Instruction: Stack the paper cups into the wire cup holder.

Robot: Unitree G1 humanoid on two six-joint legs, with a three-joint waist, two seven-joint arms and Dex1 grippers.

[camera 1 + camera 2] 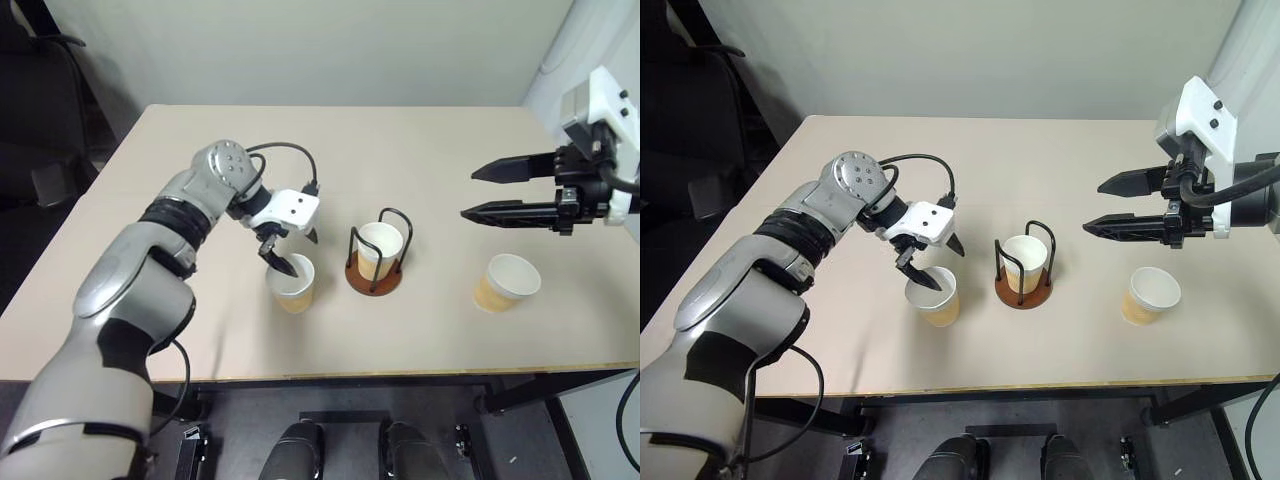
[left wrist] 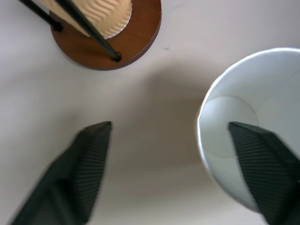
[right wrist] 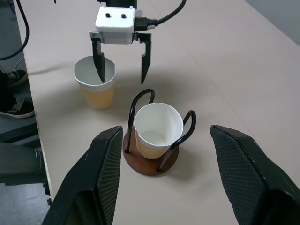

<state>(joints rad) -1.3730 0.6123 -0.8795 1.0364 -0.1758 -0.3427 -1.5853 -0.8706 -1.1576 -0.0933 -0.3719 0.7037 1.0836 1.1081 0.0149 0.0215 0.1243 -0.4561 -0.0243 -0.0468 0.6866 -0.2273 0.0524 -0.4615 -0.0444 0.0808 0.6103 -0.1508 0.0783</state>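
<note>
Three cups stood upright on the table [image 1: 440,150], and there was one wire holder [image 1: 377,262]. One cup [image 1: 380,248] sat inside the holder, near the table's middle. A second cup [image 1: 292,283] stood just beside the holder on the robot's left, apart from it. The third cup [image 1: 506,282] stood alone well to the right, near the front edge.

The left gripper [image 1: 291,250] pointed down over the second cup's rim. Its jaws were spread wide, one finger dipped inside the cup's mouth, the other outside, on the holder's side. The fingers straddled the cup's wall but had not closed on it; nothing was held.

The right gripper [image 1: 482,193] hung in the air above the table, right of the holder and beyond the third cup, jaws partly open and empty.

The left wrist view showed what the head views did not: the gap between the outer finger [image 2: 86,161] and the cup's wall, and the ribbed side of the cup in the holder above the brown base. The right wrist view looked across the holder at the left gripper from the front, showing one finger inside the cup.
</note>
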